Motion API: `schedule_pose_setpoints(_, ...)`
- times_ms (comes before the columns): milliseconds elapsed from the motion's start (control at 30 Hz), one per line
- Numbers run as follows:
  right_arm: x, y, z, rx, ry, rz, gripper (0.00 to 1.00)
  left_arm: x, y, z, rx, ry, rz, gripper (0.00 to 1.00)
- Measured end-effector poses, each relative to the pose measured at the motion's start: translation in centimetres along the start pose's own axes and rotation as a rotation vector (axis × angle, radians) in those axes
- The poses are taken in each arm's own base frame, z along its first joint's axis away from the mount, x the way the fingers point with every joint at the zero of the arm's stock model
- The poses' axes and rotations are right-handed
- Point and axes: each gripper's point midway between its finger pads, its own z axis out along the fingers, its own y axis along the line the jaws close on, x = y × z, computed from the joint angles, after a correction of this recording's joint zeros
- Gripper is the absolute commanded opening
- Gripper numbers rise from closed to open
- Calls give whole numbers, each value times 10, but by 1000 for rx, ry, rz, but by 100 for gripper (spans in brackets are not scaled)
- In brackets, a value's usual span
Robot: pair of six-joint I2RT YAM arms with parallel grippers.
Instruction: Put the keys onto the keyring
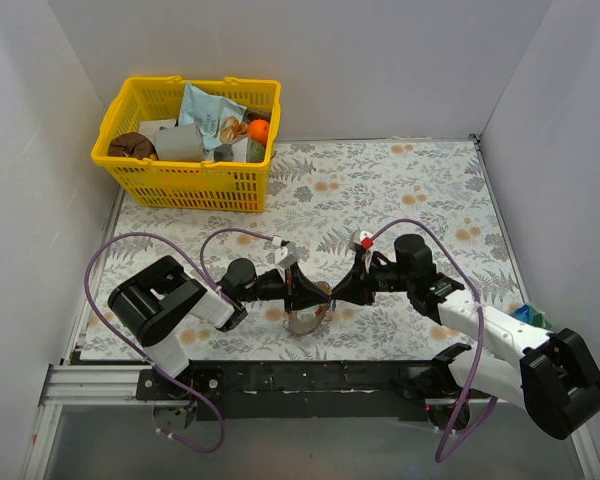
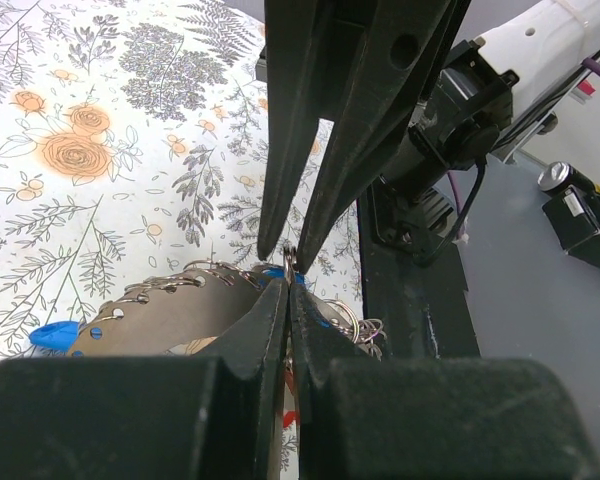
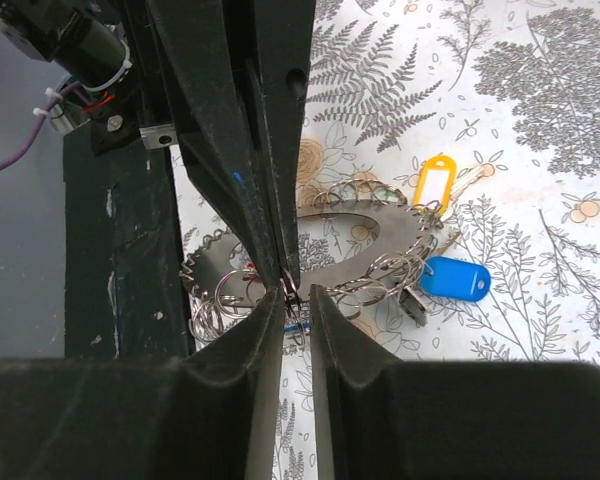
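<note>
1. Now, the table [image 1: 410,200] with its flowered cloth carries everything, and the yellow basket [image 1: 185,185] sits well apart at the far left corner, out of play.
2. Both arms reach inward along one line across the table, nose to nose. The left gripper [image 1: 318,293] and the right gripper [image 1: 336,292] meet tip to tip near the middle of the near edge.
3. The keyring [image 2: 170,315] hangs in the air just below that meeting point, a touch toward the arm bases and more on the left arm's side. I'd judge the left arm the nearer of the two.
4. Left fingers are pressed together. Right fingers stand narrowly apart, straddling the left's tip.
5. A blue tag [image 3: 455,277] and a yellow tag [image 3: 435,183] hang at the keyring's scalloped rim, on the side away from the fingertips.
6. Smallest of all is a small wire loop [image 3: 291,296] right at the meeting tips, above the rim. Whether the left truly pinches it, I cannot tell. The next move looks to turn on prising this loop, a job across the fingers' line, not along it.
</note>
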Motion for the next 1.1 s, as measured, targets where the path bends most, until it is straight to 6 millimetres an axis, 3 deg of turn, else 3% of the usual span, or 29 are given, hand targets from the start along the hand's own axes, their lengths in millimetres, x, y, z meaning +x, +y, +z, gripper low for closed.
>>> schedule_pose_setpoints(100, 3, 3, 2, -27, 7, 17, 14, 0, 1, 0, -4, 1, -2, 0)
schedule_pose_setpoints(233, 5, 5, 4, -51, 12, 25, 1, 2, 1, 0, -7, 7, -9, 0)
schedule_pose_setpoints(467, 6, 6, 4, -62, 16, 30, 1, 3, 2, -1, -9, 12, -15, 0)
schedule_pose_setpoints(733, 3, 5, 3, -62, 46, 27, 1, -2, -1, 0, 4, -1, 24, 44)
schedule_pose_setpoints(833, -3, 3, 3, -55, 66, 12, 1, -15, -7, 0, 18, -31, 80, 51)
schedule_pose_setpoints(1100, -15, 2, -1, -42, 128, 15, 1, -72, -37, -1, 89, -133, 349, 63)
